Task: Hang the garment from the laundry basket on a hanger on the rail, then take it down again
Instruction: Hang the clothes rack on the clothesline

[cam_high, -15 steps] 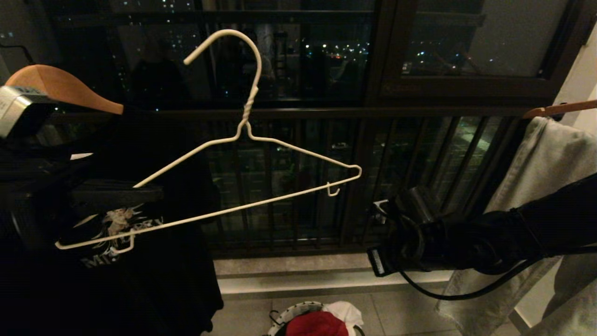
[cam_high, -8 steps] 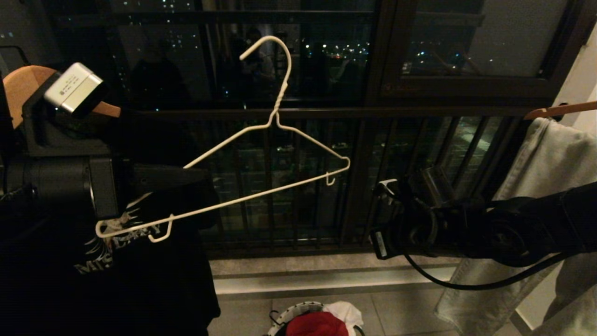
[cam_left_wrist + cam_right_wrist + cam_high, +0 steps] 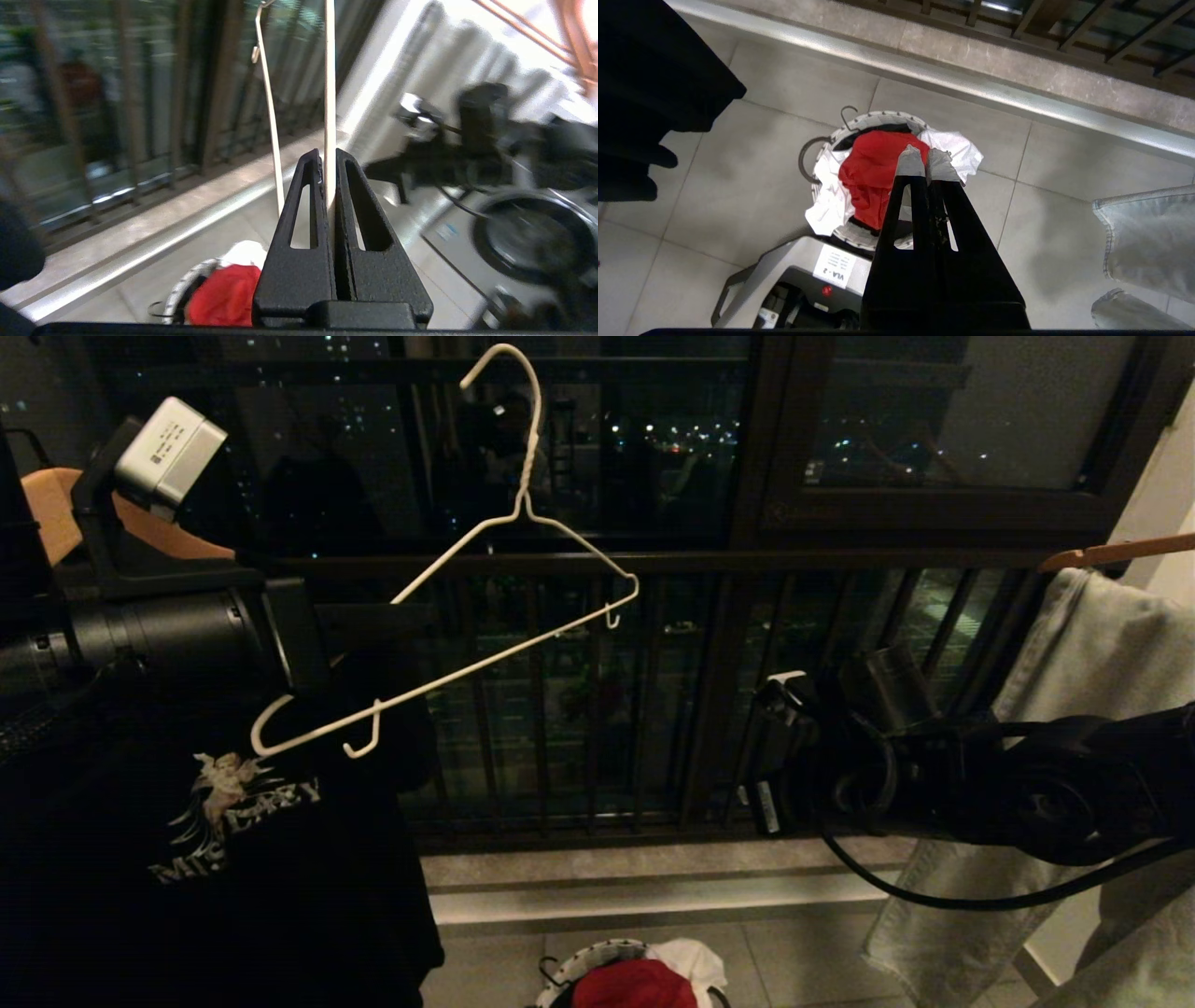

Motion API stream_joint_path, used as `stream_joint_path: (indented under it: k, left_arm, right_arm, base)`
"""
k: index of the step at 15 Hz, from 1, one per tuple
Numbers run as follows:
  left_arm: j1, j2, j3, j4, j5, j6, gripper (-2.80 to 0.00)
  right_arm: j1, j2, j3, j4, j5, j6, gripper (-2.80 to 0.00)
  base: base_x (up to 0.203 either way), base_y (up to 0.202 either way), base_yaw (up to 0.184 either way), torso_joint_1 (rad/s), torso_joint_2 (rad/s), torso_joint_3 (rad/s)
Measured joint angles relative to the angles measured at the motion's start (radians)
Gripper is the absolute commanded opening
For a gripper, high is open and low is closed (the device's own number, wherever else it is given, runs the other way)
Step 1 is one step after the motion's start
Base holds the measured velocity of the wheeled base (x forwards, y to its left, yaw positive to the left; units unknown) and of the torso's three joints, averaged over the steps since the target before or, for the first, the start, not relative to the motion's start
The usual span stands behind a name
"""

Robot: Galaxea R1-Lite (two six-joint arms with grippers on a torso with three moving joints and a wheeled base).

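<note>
Below, grey floor tiles (image 3: 752,154) meet dark balcony railing (image 3: 560,709)

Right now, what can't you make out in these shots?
- Rail: in no view.
- Garment: crumpled in the laundry basket; lettering hidden by folds. In the head view the bottom edge cuts the basket off.
- Hanger: the left hand is shut on one wire; its near end goes behind the fingers.
- Right hand: shut, empty; dark in the head view.

Left gripper (image 3: 329,161) raised and clamped; right gripper (image 3: 928,161) closed, low.
</note>
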Motion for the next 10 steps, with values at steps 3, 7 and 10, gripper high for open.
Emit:
stream_joint_path:
  k: [3,7,10]
  left_arm:
    - [-0.023,0.000,0.000,-0.004,0.148,0.000,-2.80]
    - [-0.098,-0.016,0.007,-0.007,0.379,-0.001,-2.80]
    - [-0.187,-0.047,-0.003,-0.008,0.525,-0.002,-2.80]
  right_arm:
    - [0.008,-0.009,0.001,0.000,0.000,0.000,-2.80]
    - [0.010,-0.011,0.001,0.000,-0.001,0.000,-2.80]
    - [0.012,-0.013,0.001,0.000,-0.001,0.000,-2.80]
  base:
    - [0.000,0.000,0.000,0.000,0.00,0.000]
    - [0.000,0.000,0.000,0.000,0.00,0.000]
    - [0.000,0.000,0.000,0.000,0.00,0.000]
